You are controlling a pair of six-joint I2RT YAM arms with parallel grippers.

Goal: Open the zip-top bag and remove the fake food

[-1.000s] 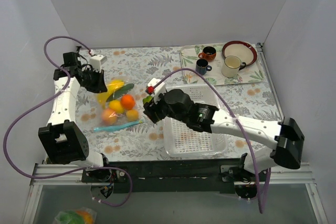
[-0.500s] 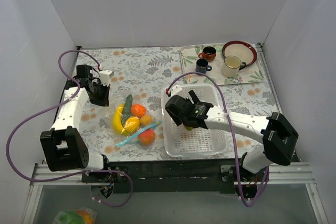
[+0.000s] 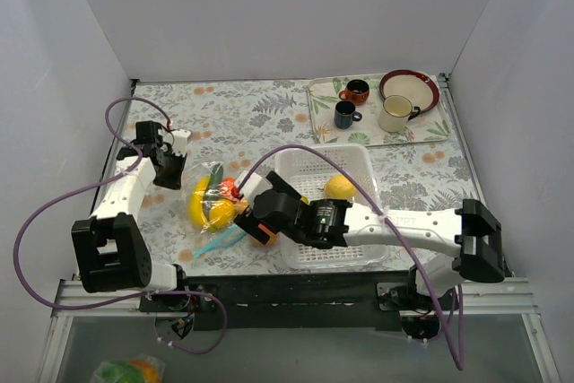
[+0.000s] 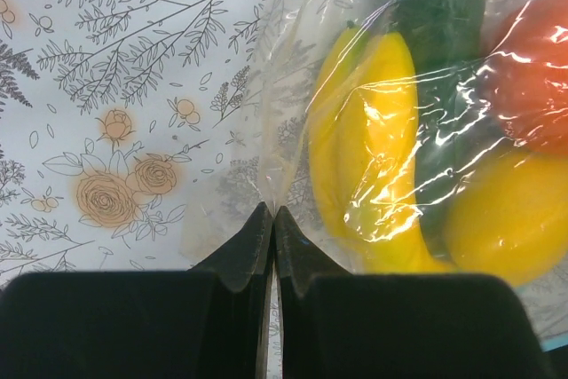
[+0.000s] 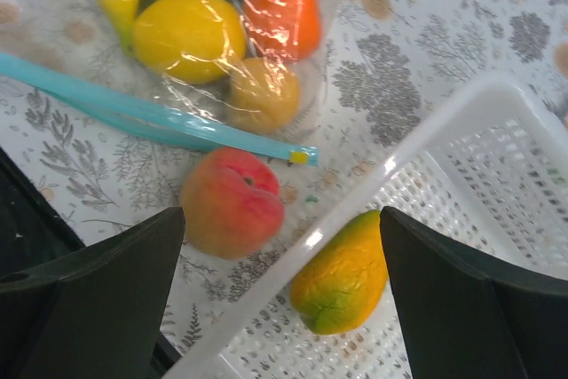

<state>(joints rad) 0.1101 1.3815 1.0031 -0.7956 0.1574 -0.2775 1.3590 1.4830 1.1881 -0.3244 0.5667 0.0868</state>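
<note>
The clear zip-top bag [image 3: 213, 205] lies on the table, its blue zip strip [image 5: 151, 108] towards the near edge. Inside it are a yellow banana [image 4: 364, 130], a dark green cucumber [image 4: 444, 6], an orange-red fruit [image 5: 284, 11] and yellow round fruits [image 5: 186, 37]. My left gripper [image 4: 271, 210] is shut on the bag's clear far edge; it also shows in the top view [image 3: 170, 166]. My right gripper [image 5: 282, 219] is open and empty over a peach [image 5: 232, 201] that lies on the table just outside the zip. It hovers by the bag's mouth in the top view [image 3: 251, 220].
The white perforated basket [image 3: 359, 168] stands right of the bag and holds a yellow fruit [image 3: 339, 187]; an orange-green fruit [image 5: 342, 281] lies just inside its rim [image 5: 426, 144]. A tray [image 3: 323, 100] with mugs and a plate is at the back right.
My right gripper has left the basket and moved left to the bag's mouth, leaving a yellow fruit in the basket. The bag shifted slightly; my left gripper still holds it.
</note>
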